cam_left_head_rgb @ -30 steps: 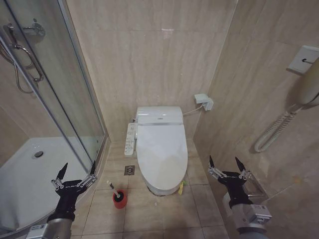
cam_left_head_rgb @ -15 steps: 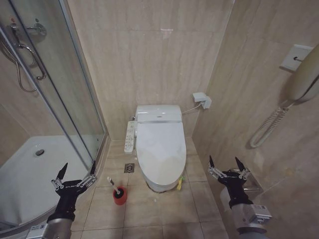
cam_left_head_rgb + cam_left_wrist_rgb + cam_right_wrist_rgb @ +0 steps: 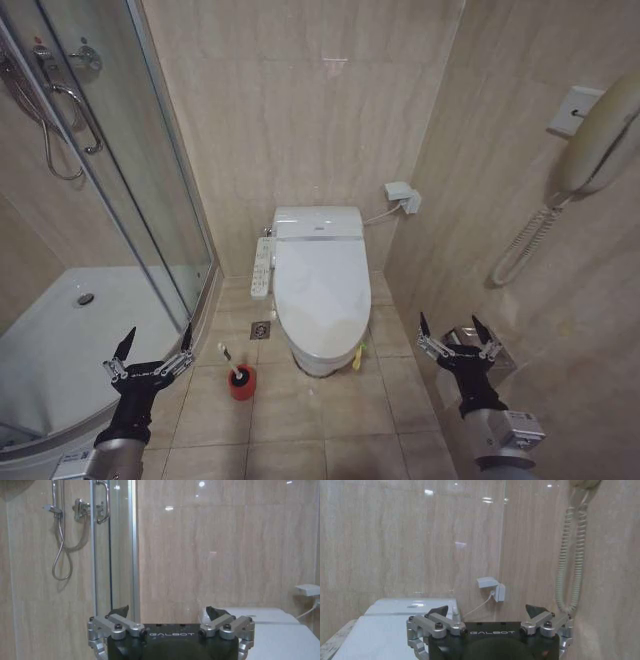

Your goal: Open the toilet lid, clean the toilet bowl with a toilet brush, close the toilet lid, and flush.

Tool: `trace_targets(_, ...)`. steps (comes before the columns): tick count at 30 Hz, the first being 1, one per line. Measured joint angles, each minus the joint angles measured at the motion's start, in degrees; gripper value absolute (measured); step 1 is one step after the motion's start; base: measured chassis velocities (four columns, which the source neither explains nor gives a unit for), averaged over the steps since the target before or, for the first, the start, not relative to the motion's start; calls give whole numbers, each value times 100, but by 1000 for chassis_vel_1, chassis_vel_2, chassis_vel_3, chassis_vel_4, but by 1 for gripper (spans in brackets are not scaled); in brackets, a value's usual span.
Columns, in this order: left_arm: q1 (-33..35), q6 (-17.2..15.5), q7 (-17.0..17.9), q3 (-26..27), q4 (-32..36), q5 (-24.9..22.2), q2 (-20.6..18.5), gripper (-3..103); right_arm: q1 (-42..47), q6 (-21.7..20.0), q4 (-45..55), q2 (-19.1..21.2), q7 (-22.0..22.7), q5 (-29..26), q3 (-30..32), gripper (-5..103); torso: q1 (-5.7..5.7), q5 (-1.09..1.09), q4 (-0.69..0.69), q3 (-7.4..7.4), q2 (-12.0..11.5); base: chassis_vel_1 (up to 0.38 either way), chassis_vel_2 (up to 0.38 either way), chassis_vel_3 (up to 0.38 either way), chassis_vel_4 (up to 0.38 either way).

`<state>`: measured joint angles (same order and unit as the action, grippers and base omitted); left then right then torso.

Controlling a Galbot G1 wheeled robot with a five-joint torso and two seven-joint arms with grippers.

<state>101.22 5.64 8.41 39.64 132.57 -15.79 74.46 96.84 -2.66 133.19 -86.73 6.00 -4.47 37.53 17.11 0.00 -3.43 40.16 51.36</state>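
Note:
The toilet lid is down over the toilet bowl, a white floor-standing toilet against the back wall with a side control panel. A small green-and-yellow tag lies by the right side of the toilet's base. The toilet brush stands in its round red holder on the floor left of the bowl, white handle tilted up. My left gripper is open, low at the left, near the brush. My right gripper is open, low at the right. Both hold nothing. The lid's top also appears past my left gripper.
A glass shower enclosure with a white tray fills the left. A wall phone with coiled cord hangs on the right wall, a socket box behind the toilet. A floor drain sits between brush and toilet.
The whole head view has shifted: the toilet, brush and walls appear slightly higher and farther, so the camera moved. Both grippers stay open in the same poses.

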Motion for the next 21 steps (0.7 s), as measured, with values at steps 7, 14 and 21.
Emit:
trace_targets(7, 0, 0, 0, 0, 0, 0, 0, 100, 0, 0, 0, 0, 0, 0, 0, 100, -1, -1, 0, 0, 0, 117, -116, -114, 118)
trace_targets(14, 0, 0, 0, 0, 0, 0, 0, 100, 0, 0, 0, 0, 0, 0, 0, 100, -1, 0, 0, 0, 0, 96, -96, -100, 102)
trace_targets(21, 0, 0, 0, 0, 0, 0, 0, 100, 0, 0, 0, 0, 0, 0, 0, 100, 0, 1, 0, 0, 0, 95, -90, -81, 96)
